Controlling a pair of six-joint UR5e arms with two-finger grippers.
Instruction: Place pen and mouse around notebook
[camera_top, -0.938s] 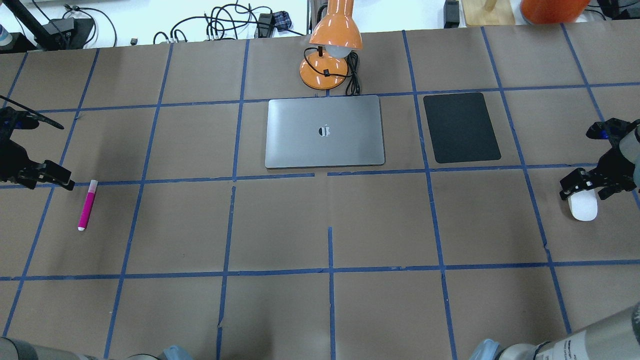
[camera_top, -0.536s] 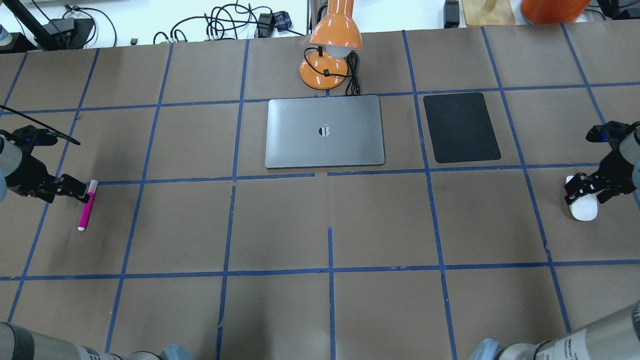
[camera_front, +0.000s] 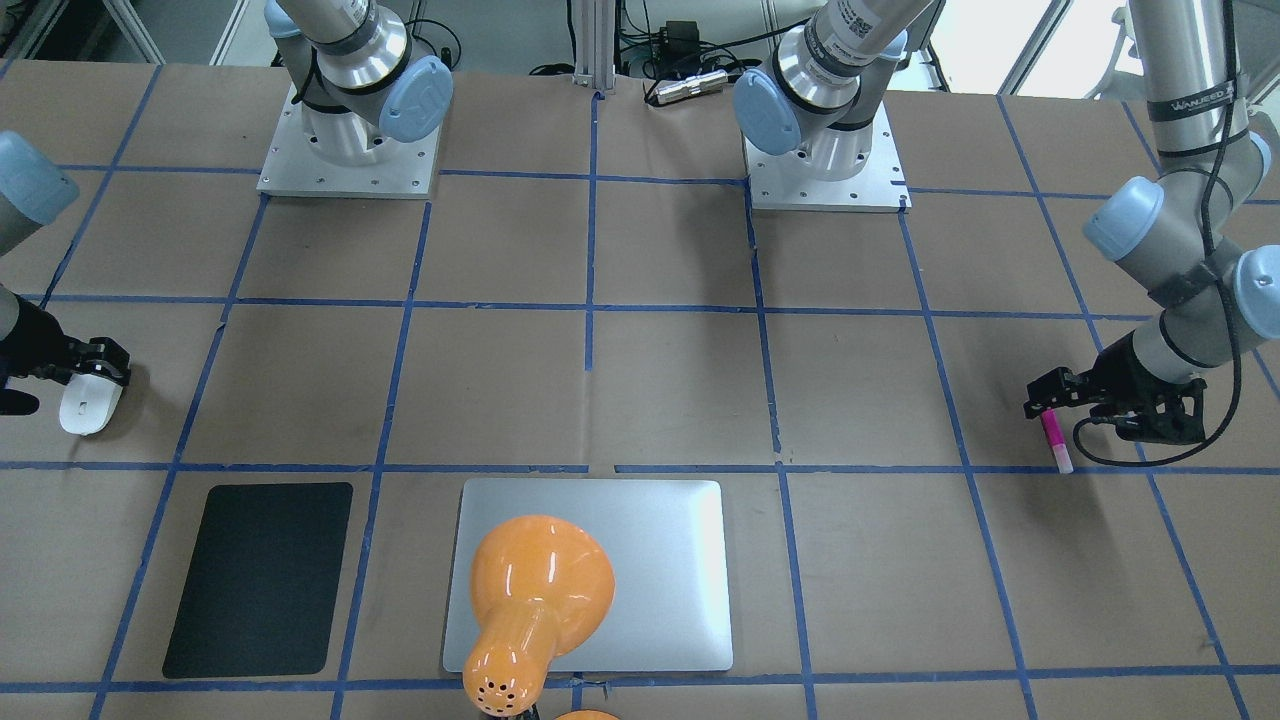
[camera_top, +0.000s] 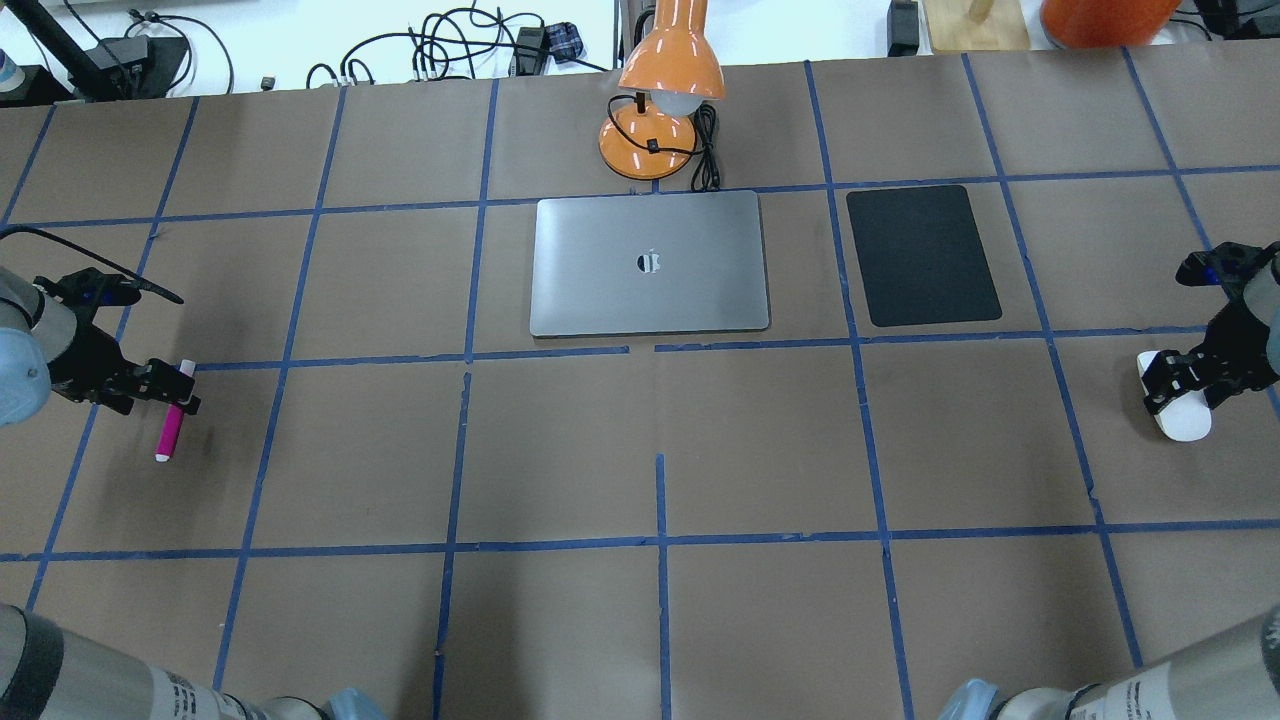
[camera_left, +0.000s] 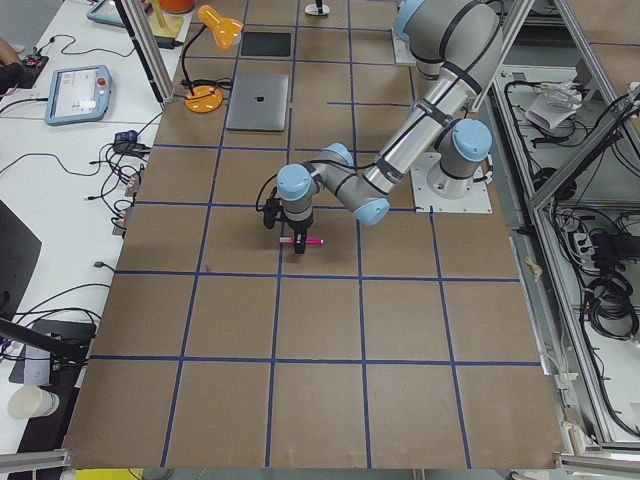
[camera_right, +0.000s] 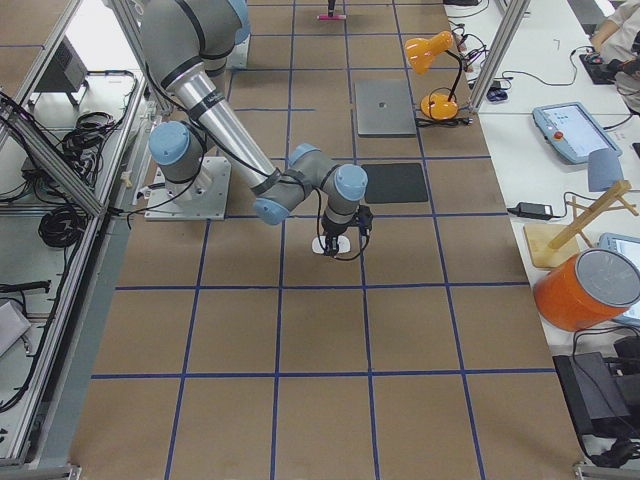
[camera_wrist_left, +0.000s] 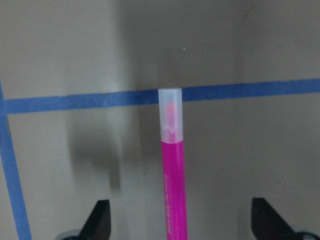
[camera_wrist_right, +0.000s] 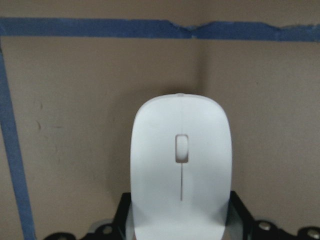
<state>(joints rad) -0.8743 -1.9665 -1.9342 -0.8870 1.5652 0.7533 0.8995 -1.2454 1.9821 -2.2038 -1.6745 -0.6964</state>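
Note:
The magenta pen lies on the table at the far left, pale cap pointing away from the robot. My left gripper hovers over its barrel. It is open, and in the left wrist view the pen runs midway between the wide-apart fingertips. The white mouse rests on the table at the far right. My right gripper straddles it, and its fingers press against the mouse on both sides. The silver notebook lies closed at the centre back.
An orange desk lamp with a black cord stands just behind the notebook. A black mat lies to the notebook's right. Blue tape lines grid the brown table top.
The left gripper came down and now sits over the pen's barrel. The right gripper settled onto the mouse, and the mouse shifted slightly right.

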